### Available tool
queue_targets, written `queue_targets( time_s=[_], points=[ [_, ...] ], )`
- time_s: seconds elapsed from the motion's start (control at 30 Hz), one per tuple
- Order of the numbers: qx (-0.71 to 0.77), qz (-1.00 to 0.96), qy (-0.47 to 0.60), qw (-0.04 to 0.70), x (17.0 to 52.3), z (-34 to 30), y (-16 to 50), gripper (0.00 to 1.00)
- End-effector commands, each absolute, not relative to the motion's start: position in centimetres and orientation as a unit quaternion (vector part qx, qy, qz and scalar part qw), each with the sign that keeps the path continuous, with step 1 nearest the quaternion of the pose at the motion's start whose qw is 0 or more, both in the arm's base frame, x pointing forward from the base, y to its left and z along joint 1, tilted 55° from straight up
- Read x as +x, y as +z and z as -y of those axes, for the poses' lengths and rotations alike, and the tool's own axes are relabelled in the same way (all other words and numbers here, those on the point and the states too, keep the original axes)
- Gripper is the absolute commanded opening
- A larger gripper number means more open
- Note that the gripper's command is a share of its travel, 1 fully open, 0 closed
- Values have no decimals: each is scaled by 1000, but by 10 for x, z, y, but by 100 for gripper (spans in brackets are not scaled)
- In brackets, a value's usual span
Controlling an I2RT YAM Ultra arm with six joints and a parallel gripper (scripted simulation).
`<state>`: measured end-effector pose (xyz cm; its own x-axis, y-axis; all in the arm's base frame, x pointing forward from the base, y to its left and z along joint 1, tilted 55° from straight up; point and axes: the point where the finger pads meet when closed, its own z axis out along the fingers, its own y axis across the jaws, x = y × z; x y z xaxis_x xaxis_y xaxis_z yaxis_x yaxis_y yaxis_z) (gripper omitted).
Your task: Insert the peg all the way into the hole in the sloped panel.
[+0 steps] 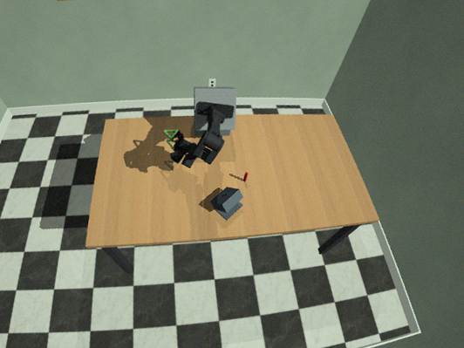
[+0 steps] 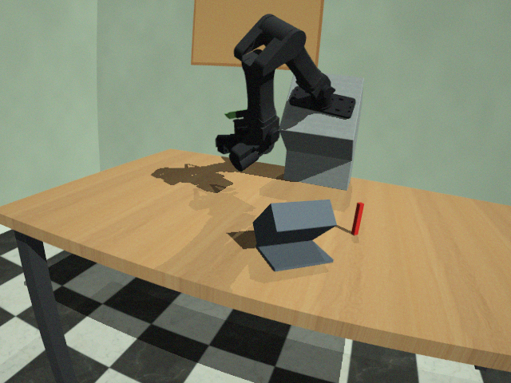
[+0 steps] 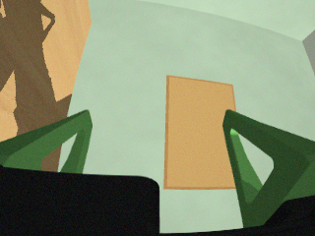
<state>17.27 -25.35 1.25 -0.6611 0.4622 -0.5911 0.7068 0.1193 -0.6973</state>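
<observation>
A small red peg (image 1: 246,175) stands upright on the wooden table, right of the arm; it also shows in the exterior view (image 2: 357,218). The grey sloped panel block (image 1: 227,202) sits on its flat base plate in front of the peg, seen from behind in the exterior view (image 2: 294,227); no hole shows on its slope (image 1: 223,195). My gripper (image 1: 172,135) with green fingers is open and empty, held above the table far left of the peg. In the wrist view (image 3: 157,138) the fingers frame only wall and board.
The arm is mounted on a grey pedestal (image 2: 322,132) at the table's back edge. An orange board (image 2: 255,29) hangs on the wall behind. The table's edges drop to a checkered floor.
</observation>
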Motion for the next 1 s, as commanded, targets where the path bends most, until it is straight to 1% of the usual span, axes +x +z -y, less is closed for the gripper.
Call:
queue_targets(
  time_s=[0.0, 0.53, 0.97],
  points=[
    [397, -738, -534, 114, 172, 254, 13, 100],
    [397, -738, -534, 114, 172, 254, 13, 100],
    [314, -793, -492, 174, 232, 217, 30, 100]
  ],
)
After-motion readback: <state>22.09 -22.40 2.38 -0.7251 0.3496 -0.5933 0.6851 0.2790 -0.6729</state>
